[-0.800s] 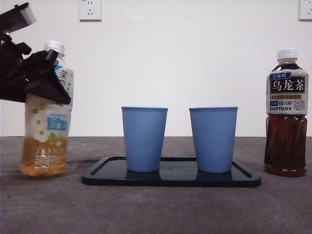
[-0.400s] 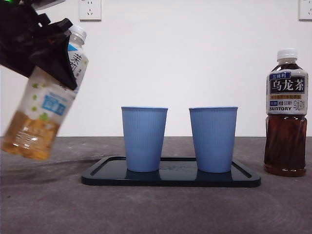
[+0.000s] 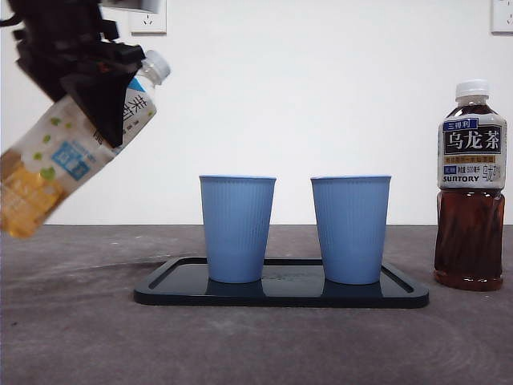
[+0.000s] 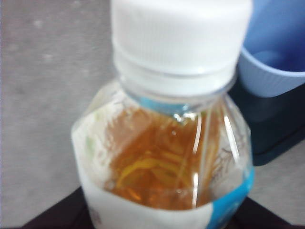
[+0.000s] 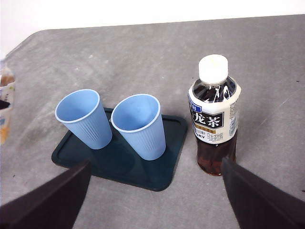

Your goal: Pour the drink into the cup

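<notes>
We see two blue cups, the left cup point(image 3: 237, 228) and the right cup point(image 3: 350, 228), standing upright side by side on a dark tray point(image 3: 280, 292) in the middle of the table; from above, both look empty. At the far left, lifted clear of the table, the pale tea bottle point(image 3: 76, 144) is tilted with its white cap point(image 3: 155, 66) pointing up and toward the cups, the cap on, and amber drink pooled at its low end; in the left wrist view the drink also shows under the neck. The left gripper point(image 3: 96, 88) is clamped around this bottle's upper body, its dark jaws pressed against either side of the label. At the far right a dark tea bottle point(image 3: 471, 184) stands upright on the table, capped and nearly full, just beside the tray. The right gripper point(image 5: 155, 191) hangs well above the scene with its jaws spread wide, holding nothing. The table point(image 3: 256, 345) is dark grey, and behind it is a white wall with a socket point(image 3: 149, 16) high up.
</notes>
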Action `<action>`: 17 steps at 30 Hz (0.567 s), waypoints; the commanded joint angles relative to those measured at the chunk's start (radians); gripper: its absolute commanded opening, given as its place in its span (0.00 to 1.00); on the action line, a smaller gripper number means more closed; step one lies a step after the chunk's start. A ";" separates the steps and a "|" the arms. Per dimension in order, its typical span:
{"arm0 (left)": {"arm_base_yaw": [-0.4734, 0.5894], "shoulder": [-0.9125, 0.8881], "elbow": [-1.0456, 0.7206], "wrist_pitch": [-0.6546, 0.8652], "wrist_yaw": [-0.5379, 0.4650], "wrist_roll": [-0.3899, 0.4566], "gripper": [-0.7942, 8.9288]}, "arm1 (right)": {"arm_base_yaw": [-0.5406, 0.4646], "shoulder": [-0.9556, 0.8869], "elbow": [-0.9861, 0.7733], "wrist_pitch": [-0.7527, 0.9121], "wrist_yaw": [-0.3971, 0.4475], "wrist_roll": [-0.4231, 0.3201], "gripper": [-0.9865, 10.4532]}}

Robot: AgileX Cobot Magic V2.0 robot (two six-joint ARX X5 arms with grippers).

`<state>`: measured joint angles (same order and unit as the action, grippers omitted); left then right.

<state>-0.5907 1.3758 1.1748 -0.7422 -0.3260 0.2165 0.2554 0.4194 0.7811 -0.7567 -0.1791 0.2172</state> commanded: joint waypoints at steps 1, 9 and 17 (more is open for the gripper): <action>-0.037 0.056 0.099 -0.035 -0.092 0.042 0.27 | 0.004 0.003 0.012 0.012 0.003 0.010 0.47; -0.108 0.188 0.231 -0.168 -0.228 0.049 0.27 | 0.004 0.003 0.012 0.012 0.003 0.009 0.47; -0.171 0.277 0.257 -0.242 -0.359 0.082 0.27 | 0.004 0.003 0.012 0.012 0.002 0.009 0.47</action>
<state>-0.7483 1.6413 1.3945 -0.9928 -0.6487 0.2726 0.2550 0.4194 0.7811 -0.7567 -0.1795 0.2172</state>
